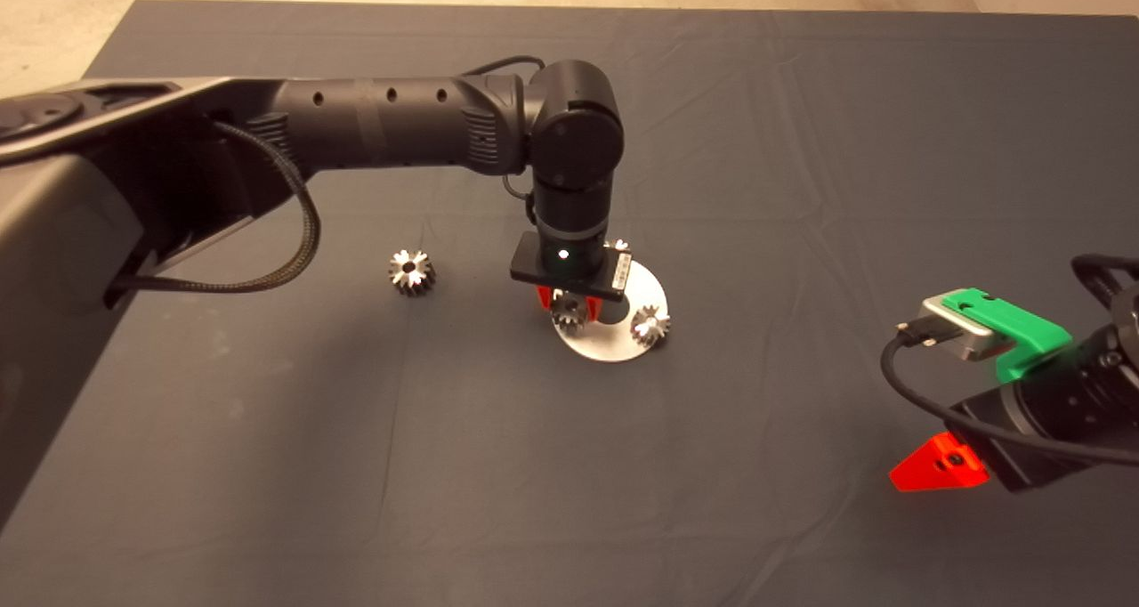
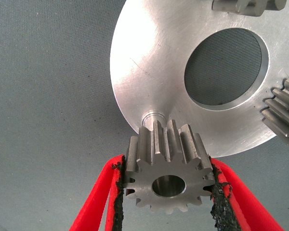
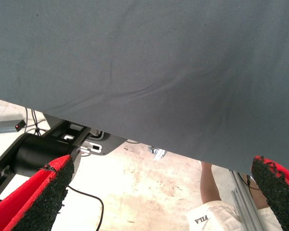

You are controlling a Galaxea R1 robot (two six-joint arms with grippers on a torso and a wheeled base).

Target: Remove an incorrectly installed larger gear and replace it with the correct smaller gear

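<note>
While the right gripper [image 1: 939,465] waits at the mat's four o'clock edge, its two red fingers [image 3: 36,195] spread wide with nothing between them, the left gripper [image 1: 568,303] hangs just below the mat's centre, over the nine o'clock rim of a round silver plate [image 1: 623,344]. Its black pads [image 2: 118,202] press against both flanks of a silver spur gear [image 2: 168,166], so the fingers are clamped on that gear. Whether this is the smaller gear or the larger one cannot be told from its look alone. In the left wrist view the held gear shows its dark centre hole and sits right beside a short silver peg [image 2: 153,117] that stands on the plate near its rim; the gear is not seated on the peg.

The plate has a big round hole [image 2: 226,65] through which the mat [image 1: 801,189] shows. A second gear [image 1: 650,325] stands on the plate at its three o'clock rim, and a third gear [image 1: 617,246] peeks out at the twelve o'clock rim, mostly hidden behind the left wrist. A fourth gear [image 1: 411,271] lies alone on the mat, well apart at nine o'clock from the plate, flat on its face.

Beyond the mat's edge, the right wrist view shows pale floor [image 3: 149,183], cables and a person's leg [image 3: 212,180] coming out of white shorts [image 3: 214,219].
</note>
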